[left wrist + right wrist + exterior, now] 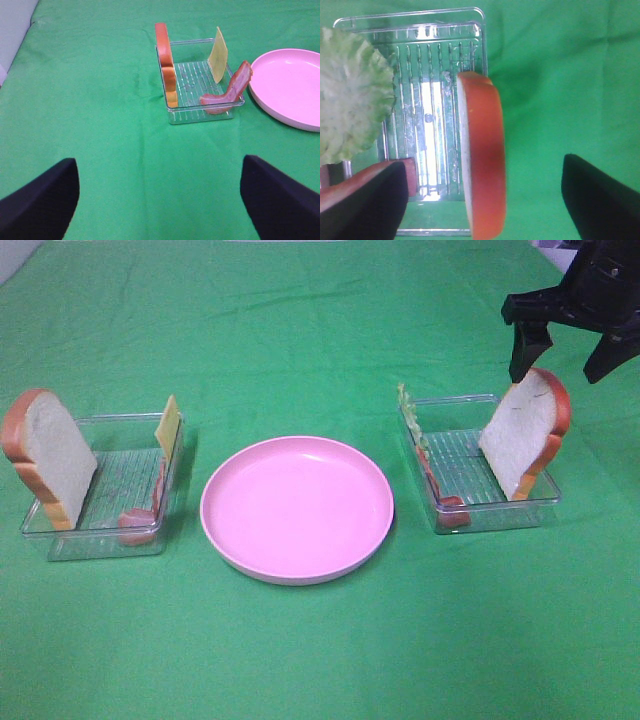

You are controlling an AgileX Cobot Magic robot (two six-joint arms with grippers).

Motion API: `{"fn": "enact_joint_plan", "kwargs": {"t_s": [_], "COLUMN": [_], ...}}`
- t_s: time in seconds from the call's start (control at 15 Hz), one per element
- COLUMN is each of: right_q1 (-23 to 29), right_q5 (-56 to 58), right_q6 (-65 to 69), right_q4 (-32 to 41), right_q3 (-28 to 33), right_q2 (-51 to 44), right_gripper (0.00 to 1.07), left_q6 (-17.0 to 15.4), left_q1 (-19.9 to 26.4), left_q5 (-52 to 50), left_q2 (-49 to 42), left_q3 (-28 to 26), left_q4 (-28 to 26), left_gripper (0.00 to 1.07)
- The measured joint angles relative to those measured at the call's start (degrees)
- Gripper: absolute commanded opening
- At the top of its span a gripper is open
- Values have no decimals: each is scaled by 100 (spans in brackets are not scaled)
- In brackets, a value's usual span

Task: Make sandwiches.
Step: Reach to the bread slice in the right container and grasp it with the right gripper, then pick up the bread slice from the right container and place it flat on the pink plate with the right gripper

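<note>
Green cloth (300, 330) covers the table, with a pink plate (297, 508) between two clear trays. The sandwich parts lie unstacked. The left tray (95, 536) holds a left bread slice (55, 455) on edge, a cheese square (168, 425) and a meat strip (140, 520). The right tray (497, 513) holds lettuce (412, 420), a second meat strip (440, 495) and a right bread slice (525, 430). The right gripper (557, 368) hangs just above that slice, jaws spread, gripping nothing. The left gripper (160, 200), jaws wide, hovers over cloth.

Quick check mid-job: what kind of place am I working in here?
Probably a staged test bench, not a kitchen: a green cloth covers the surface, toy bread stands in clear trays, and a pink plate sits between them.
</note>
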State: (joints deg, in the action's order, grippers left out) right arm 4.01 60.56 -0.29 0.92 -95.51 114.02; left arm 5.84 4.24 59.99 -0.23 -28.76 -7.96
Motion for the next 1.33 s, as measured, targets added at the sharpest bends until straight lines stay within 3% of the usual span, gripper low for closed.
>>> {"fn": "enact_joint_plan", "kwargs": {"t_s": [0.33, 0.67, 0.93, 1.07, 1.33], "right_q1": [0, 0, 0, 0, 0], "right_q5": [92, 80, 80, 86, 138], "right_q6": [-40, -46, -69, -86, -97], "right_q4": [-57, -57, -46, -11, -11], "right_q3": [-109, -109, -109, -109, -109], "right_q2": [390, 642, 642, 642, 424], "right_gripper": [79, 68, 17, 1, 0], "left_q6": [0, 0, 0, 0, 0], "left_q1": [0, 0, 0, 0, 0], "left_q5": [0, 0, 0, 0, 0], "left_q2": [0, 0, 0, 0, 0], "left_q3": [0, 0, 0, 0, 0], "left_q4": [0, 0, 0, 0, 0], "left_gripper": [83, 83, 83, 83, 83]}}
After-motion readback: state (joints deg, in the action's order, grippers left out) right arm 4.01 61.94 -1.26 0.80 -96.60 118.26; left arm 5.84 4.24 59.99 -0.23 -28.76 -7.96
